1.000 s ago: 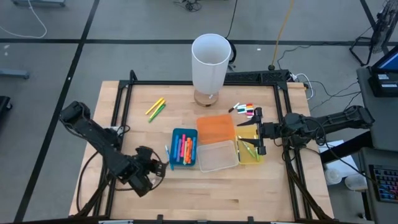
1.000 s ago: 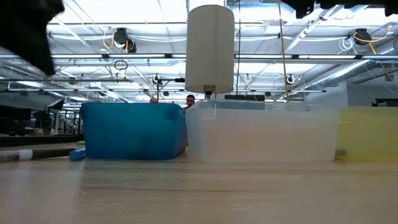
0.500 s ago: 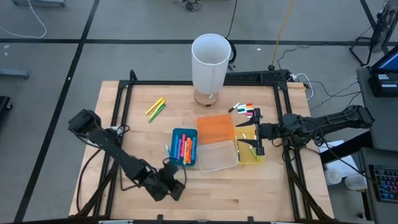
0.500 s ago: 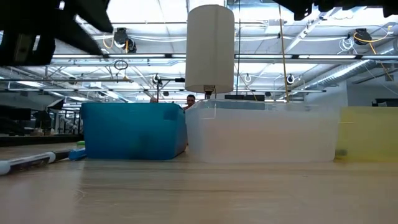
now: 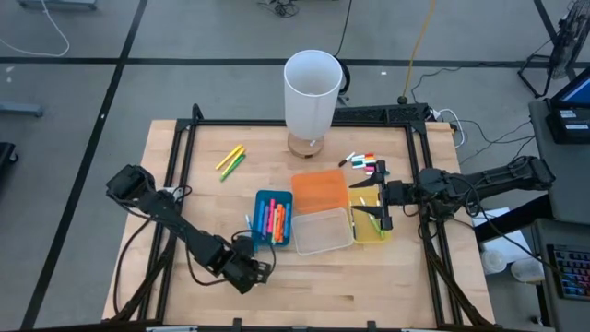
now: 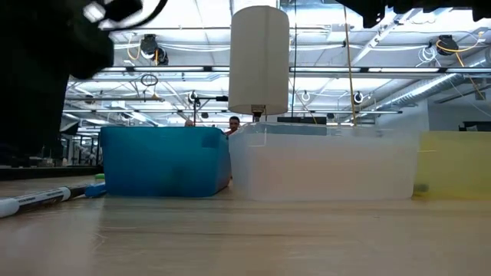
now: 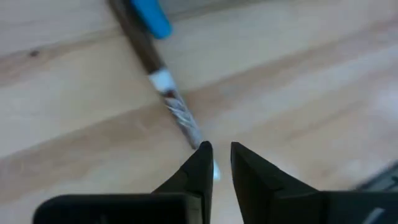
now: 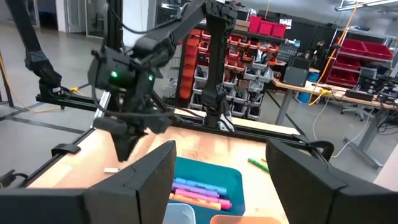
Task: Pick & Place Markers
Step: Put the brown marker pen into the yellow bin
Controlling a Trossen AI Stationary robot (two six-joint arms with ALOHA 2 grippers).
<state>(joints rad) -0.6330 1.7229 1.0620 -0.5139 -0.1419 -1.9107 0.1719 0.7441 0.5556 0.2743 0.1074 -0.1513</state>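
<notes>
A white marker with a dark cap [image 7: 163, 84] lies flat on the wood just left of the blue bin [image 5: 274, 219]; it also shows in the low view [image 6: 34, 199]. My left gripper [image 7: 217, 151] points steeply down over the marker's white near end, its fingers a narrow gap apart. My right gripper [image 5: 381, 195] hangs level and partly open above the yellow bin [image 5: 369, 224], holding nothing. Several pink and orange markers lie in the blue bin. My left gripper comes from above, slanting, with its fingertips [image 7: 200, 155] over the marker's white end [image 7: 214, 171], which shows in the gap between them. I cannot tell whether they touch it. The marker lies flat on the table.
An orange bin [image 5: 320, 189] and a clear bin [image 5: 323, 231] stand between the blue and yellow ones. A tall white cylinder [image 5: 312, 97] stands at the far edge. A yellow and a green marker [image 5: 230, 161] lie far left, several more [image 5: 362, 163] far right.
My left gripper has moved toward the table's right edge and down, tipping more steeply downward, to the near end of the white marker. That marker has turned a little on the table, its near end swinging toward the near edge.
</notes>
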